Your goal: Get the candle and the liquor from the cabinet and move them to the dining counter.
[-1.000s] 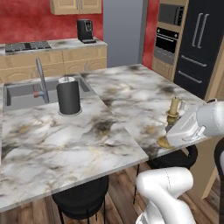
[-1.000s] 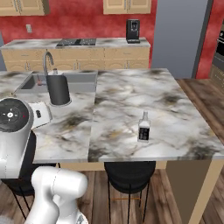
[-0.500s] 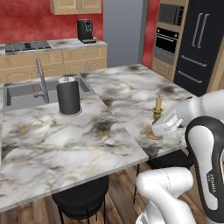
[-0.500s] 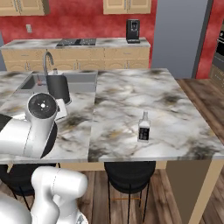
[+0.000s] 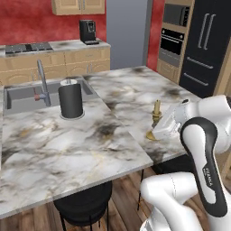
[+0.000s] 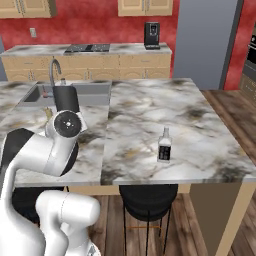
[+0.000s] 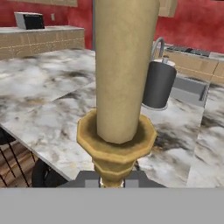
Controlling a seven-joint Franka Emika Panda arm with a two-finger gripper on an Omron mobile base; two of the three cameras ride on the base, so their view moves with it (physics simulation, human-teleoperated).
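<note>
On counter (image 5: 67, 149): candle (image 5: 156, 116) lowered from the air, foot down; my claw (image 7: 113, 181) clamped on it (bottle (image 6: 164, 145) delivered).

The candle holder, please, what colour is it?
Golden brass, under a tan candle; the holder shows best in the hand view.

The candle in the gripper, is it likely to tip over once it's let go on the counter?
Probably not easily. The candle stands upright on the dining counter, and its holder's flared foot looks broad for so slim a stick. Still, it is tall and narrow, so a sideways nudge as the shut gripper lets go could topple it. It sits near the counter's edge, which raises the stakes.
</note>
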